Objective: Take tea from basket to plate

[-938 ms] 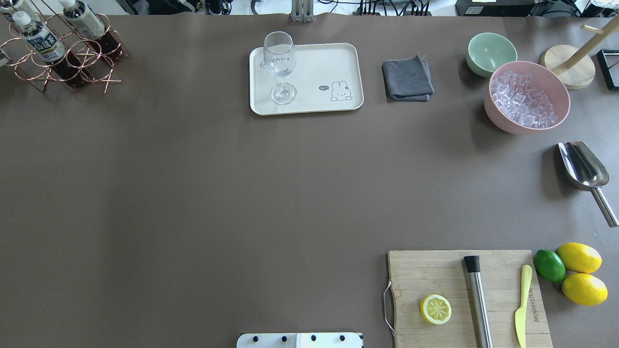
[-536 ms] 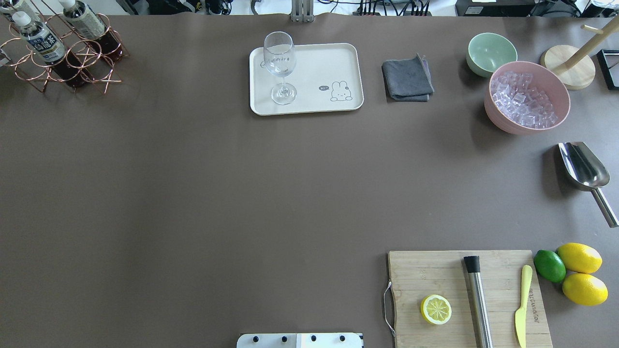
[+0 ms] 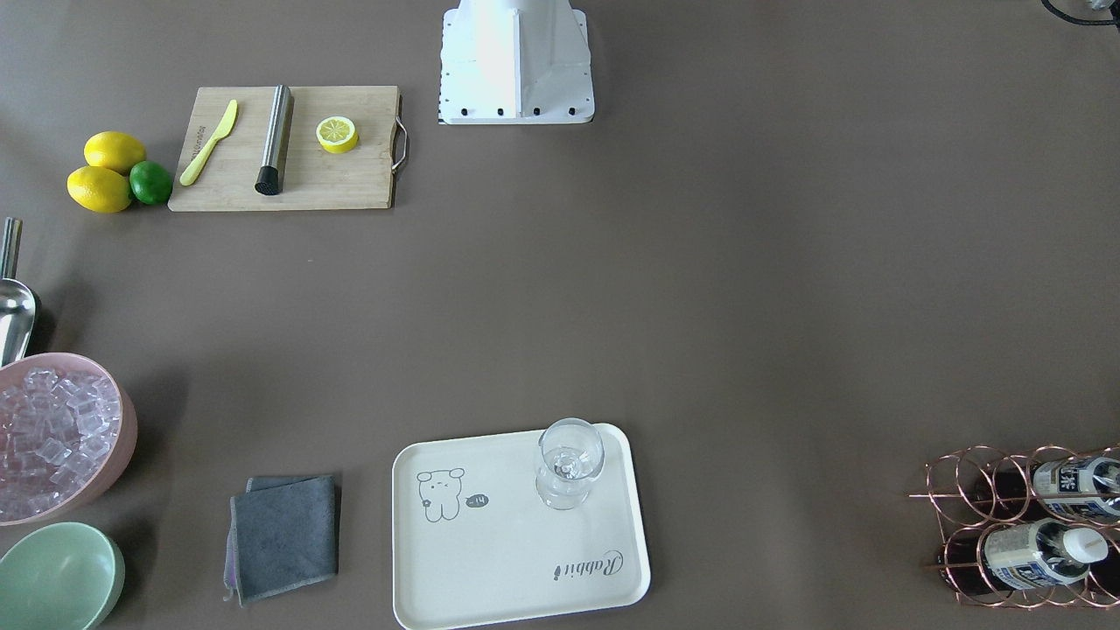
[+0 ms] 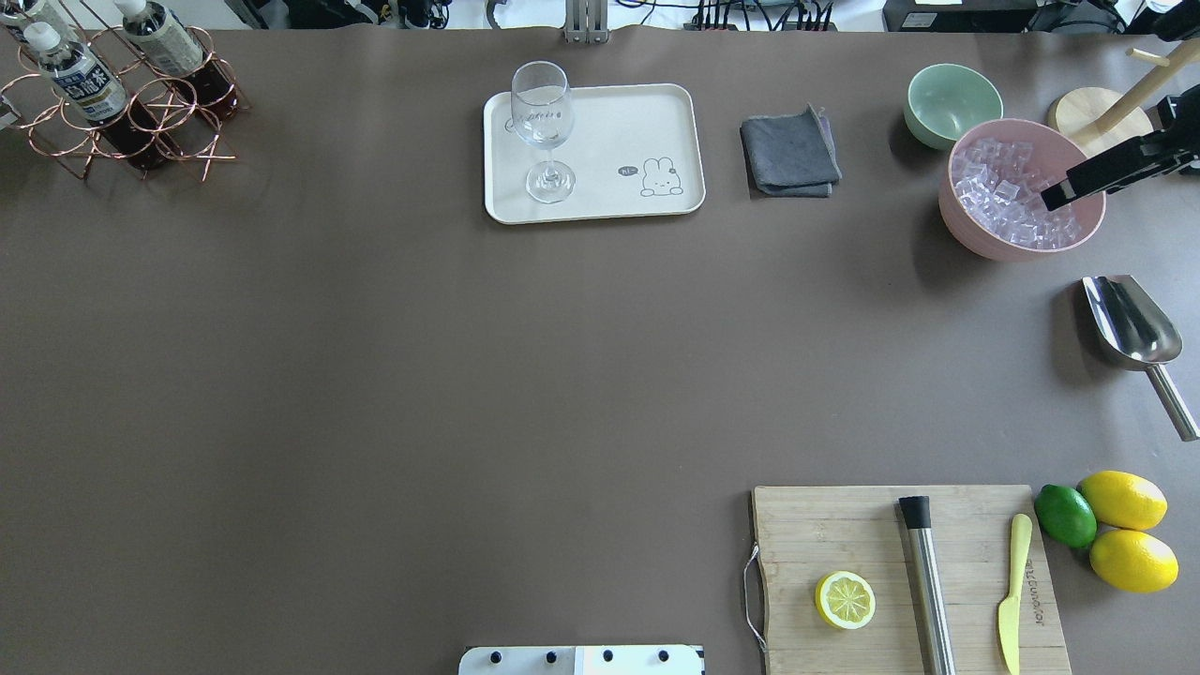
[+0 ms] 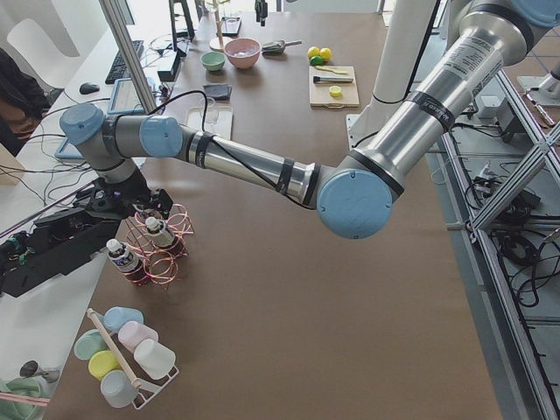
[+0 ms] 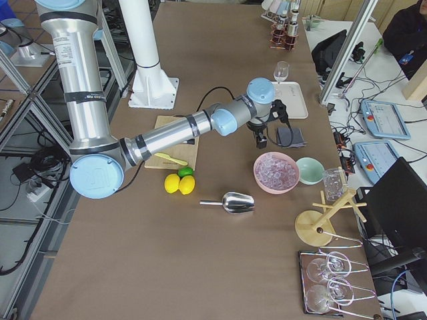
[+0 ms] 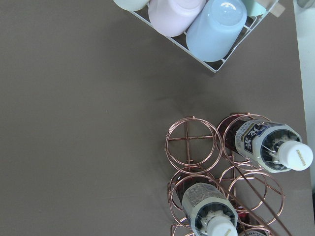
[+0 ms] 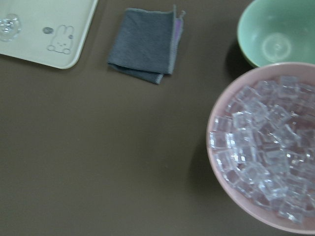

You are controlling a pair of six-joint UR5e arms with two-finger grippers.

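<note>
The left gripper hung over the basket, where the tea stood: reaching, likely. Neither its jaws nor the right gripper's could be judged. Next, it should descend, grasp, and carry to the plate.

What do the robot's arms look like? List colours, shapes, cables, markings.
Both are silvery metal tubes joined by rounded joints with light-blue caps and black bands. The left arm and right arm each carry a loose black cable along the forearm. The right end effector is black.
</note>
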